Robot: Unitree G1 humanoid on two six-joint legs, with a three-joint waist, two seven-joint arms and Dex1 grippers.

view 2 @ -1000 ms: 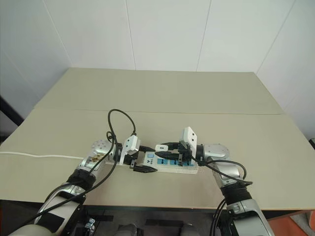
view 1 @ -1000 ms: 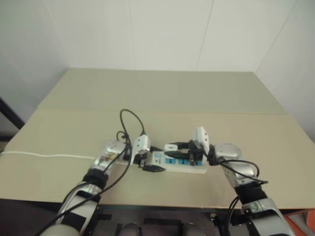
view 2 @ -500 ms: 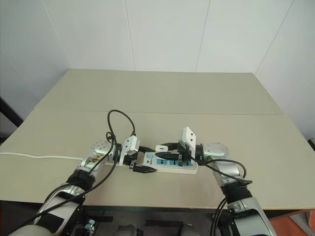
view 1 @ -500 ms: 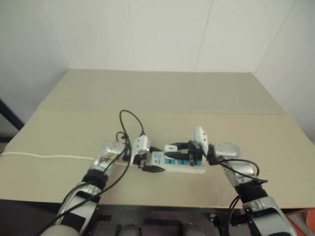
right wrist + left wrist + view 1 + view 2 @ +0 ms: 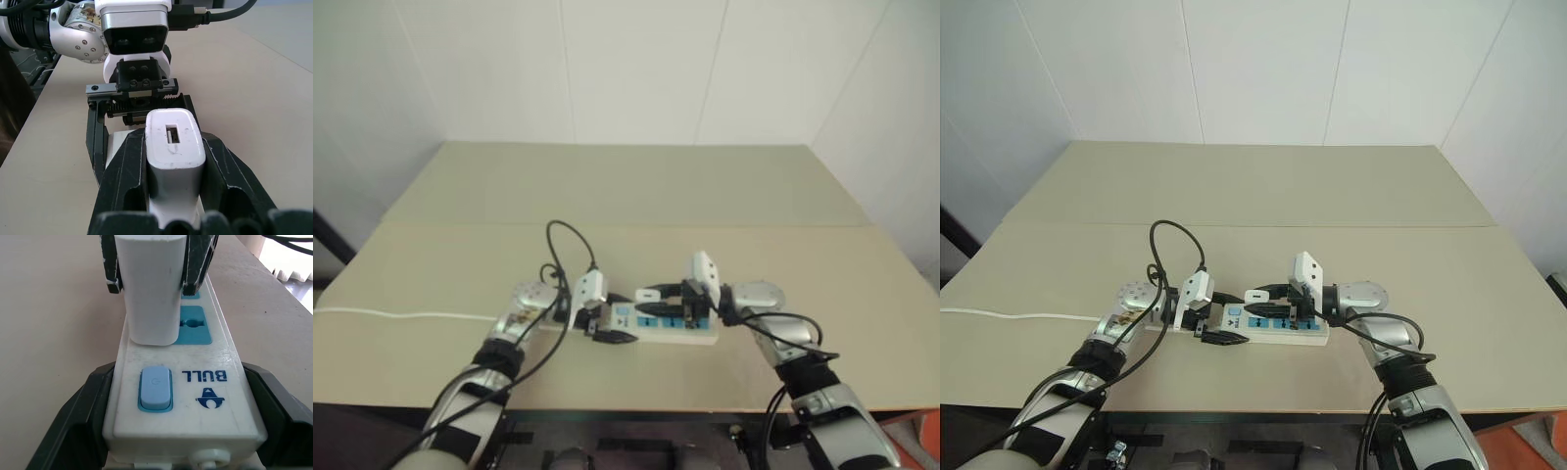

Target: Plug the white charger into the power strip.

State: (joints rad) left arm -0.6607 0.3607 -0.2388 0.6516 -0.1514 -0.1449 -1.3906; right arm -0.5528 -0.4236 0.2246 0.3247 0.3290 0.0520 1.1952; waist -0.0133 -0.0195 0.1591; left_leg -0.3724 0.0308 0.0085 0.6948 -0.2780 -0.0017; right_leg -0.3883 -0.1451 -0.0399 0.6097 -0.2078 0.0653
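Note:
The power strip (image 5: 1283,331), a long white bar with blue socket faces, lies near the table's front edge. My left gripper (image 5: 1226,319) is shut on its switch end, with black fingers (image 5: 73,426) pressed against both long sides. The white charger (image 5: 175,159) stands upright over the strip (image 5: 205,406), just past the blue switch. My right gripper (image 5: 173,141) is shut on it from the opposite side. The charger's lower end (image 5: 149,328) meets the strip's face; its prongs are hidden.
The strip's thin white cord (image 5: 1018,316) runs left across the beige table (image 5: 1263,196) to its edge. A black cable (image 5: 1170,235) loops above my left wrist. White walls stand behind the table, and the front edge is close below the strip.
The whole picture has shifted slightly. Both grippers, the strip and the charger keep their places relative to one another.

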